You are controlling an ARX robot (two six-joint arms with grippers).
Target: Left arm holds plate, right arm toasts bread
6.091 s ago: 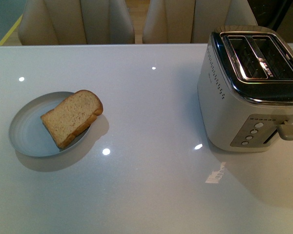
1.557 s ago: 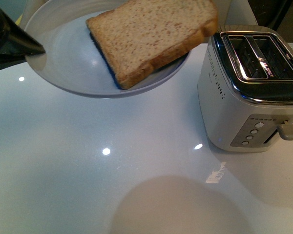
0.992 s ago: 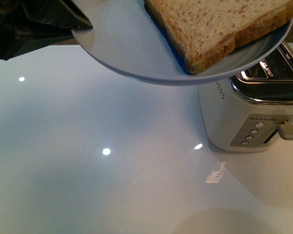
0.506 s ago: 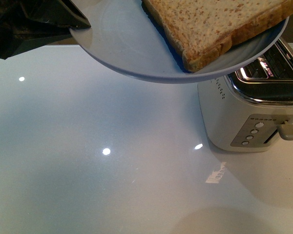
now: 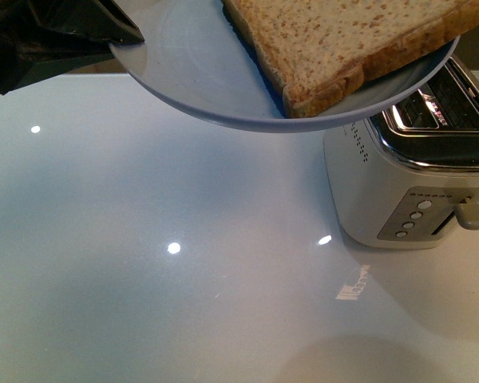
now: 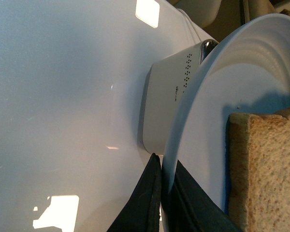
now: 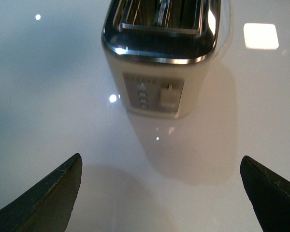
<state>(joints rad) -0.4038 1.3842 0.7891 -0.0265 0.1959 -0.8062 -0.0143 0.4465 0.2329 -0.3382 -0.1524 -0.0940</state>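
The pale grey-blue plate hangs in the air close to the front camera, tilted, its far edge over the toaster. My left gripper is shut on the plate's rim at the upper left. The slice of tan wholemeal bread lies on the plate. In the left wrist view the black fingers pinch the plate's rim, with the bread beside them. My right gripper is open above the table, facing the toaster; it holds nothing.
The white toaster has two slots on top, buttons and a lever on its front. The glossy white table carries light reflections. The plate's shadow falls on the table near the front edge.
From lying on the table at the left, the plate with the bread has been lifted and carried right toward the toaster. In the last half second it has shifted slightly left and up.
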